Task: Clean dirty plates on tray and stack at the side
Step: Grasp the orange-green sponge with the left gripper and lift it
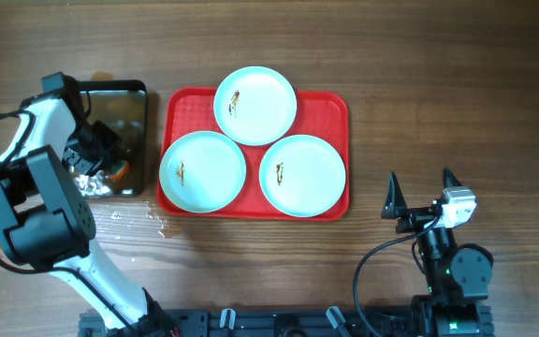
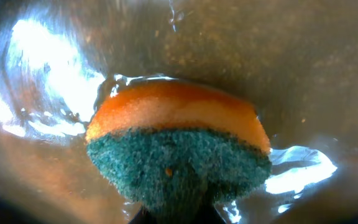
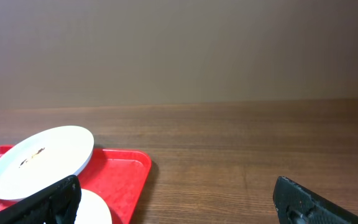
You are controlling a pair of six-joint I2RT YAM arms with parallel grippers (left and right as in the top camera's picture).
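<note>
White plates (image 1: 255,105), red tray (image 1: 330,105)
Each plate smeared brown-orange; sponge (image 2: 179,149) orange over green; tabletop (image 1: 438,75) brown wood grain

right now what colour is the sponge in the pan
The sponge is orange with a teal-green scrub layer, best seen in the left wrist view.

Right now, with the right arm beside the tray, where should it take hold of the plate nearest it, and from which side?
Probably by the rim at the right edge of that plate, coming from the right, the side of the open right gripper. It lies flat and shallow, so only the rim gives the jaws a hold, and the far plate overlaps its far-left rim.
</note>
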